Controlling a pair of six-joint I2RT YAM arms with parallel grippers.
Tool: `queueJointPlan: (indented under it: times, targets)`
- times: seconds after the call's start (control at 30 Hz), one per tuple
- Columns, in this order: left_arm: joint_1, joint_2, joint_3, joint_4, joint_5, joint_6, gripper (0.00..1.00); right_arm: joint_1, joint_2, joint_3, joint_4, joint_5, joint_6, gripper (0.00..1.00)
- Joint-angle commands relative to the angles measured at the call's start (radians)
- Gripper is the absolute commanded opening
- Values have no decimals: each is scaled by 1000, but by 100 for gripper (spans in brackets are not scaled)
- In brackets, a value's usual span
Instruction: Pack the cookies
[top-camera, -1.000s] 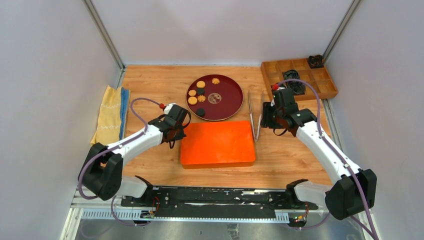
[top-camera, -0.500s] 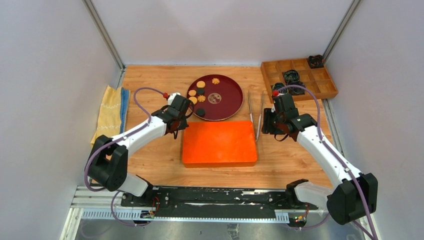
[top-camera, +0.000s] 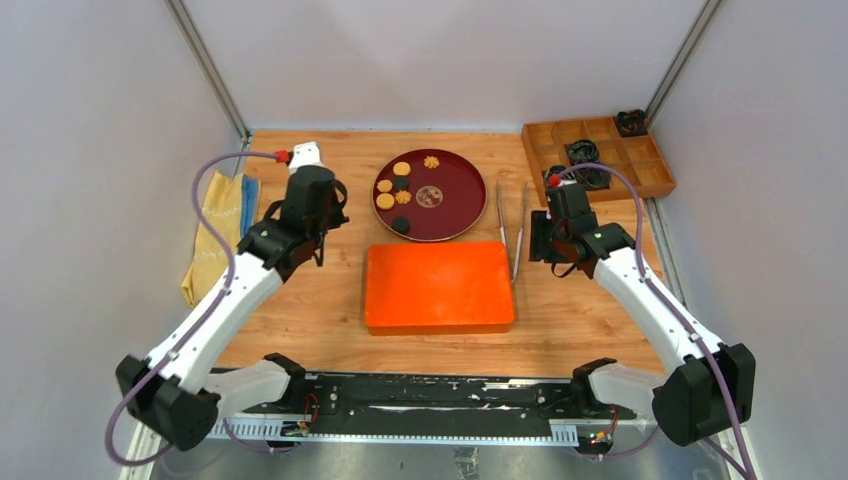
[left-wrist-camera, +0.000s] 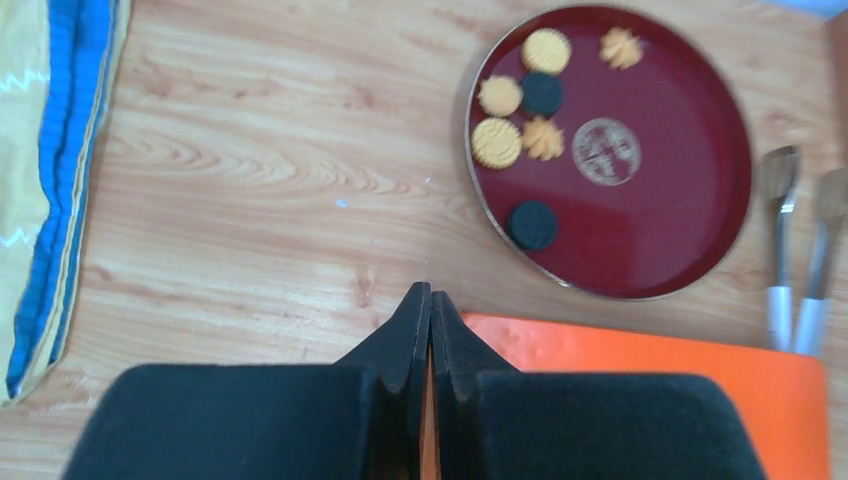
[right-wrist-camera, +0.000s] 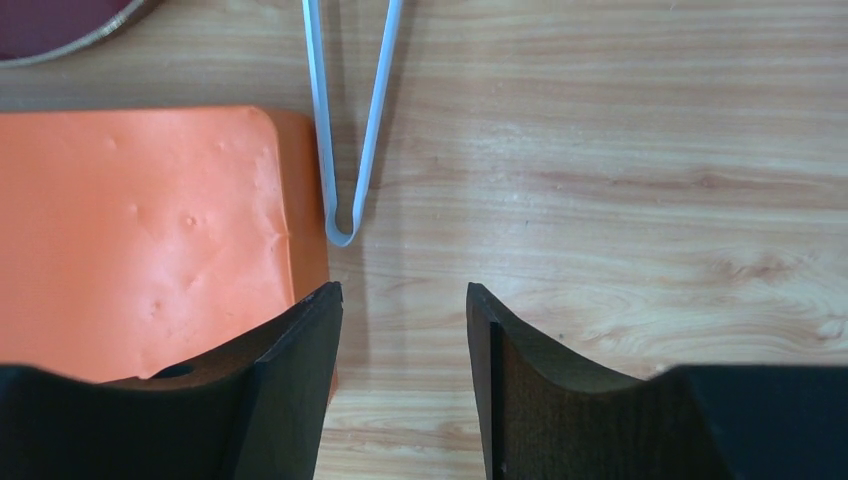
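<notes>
The wooden table (top-camera: 300, 300) carried everything. A flat orange box (top-camera: 438, 287) lay near its middle, between the two arms. Beyond the box, and close to its far edge, sat a round dark-red plate (left-wrist-camera: 680, 200). A wooden tray (top-camera: 640, 165) with compartments stood at the far right corner, with dark tangled things in a few of its compartments. A folded yellow and blue cloth (top-camera: 215, 230) lay along the left edge.

The left gripper (left-wrist-camera: 430, 300) hung over bare wood between the cloth and the plate, near the box's far left corner. Its fingers were pressed together with nothing between them. The right gripper (right-wrist-camera: 403, 290) was just off the box's right edge, its fingers spread apart and empty. Metal tongs (right-wrist-camera: 341, 240) lay beside that edge, with the bend nearest the right gripper and the tips pointing away.

The cookies (left-wrist-camera: 496, 142) were all on the plate, seven of them on its left half: three round golden ones, two golden flower shapes and two dark round ones. One dark cookie sat apart, nearest the box.
</notes>
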Motion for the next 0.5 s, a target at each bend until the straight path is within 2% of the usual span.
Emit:
queueJointPlan:
  times: [0.0,0.13,0.23,0.47]
  targets:
    - [2,-151,-36,47,100,118,7,0,5,81,0,76,-25,57]
    - [2,-276,-168,176,250,154,15,1,21,119,34,102,-28,65]
    - [2,-327,-246,221,278,157,18,0,29,121,59,87,-42,66]
    - [2,-269,-256,217,293,166,19,1,34,105,99,94,-29,68]
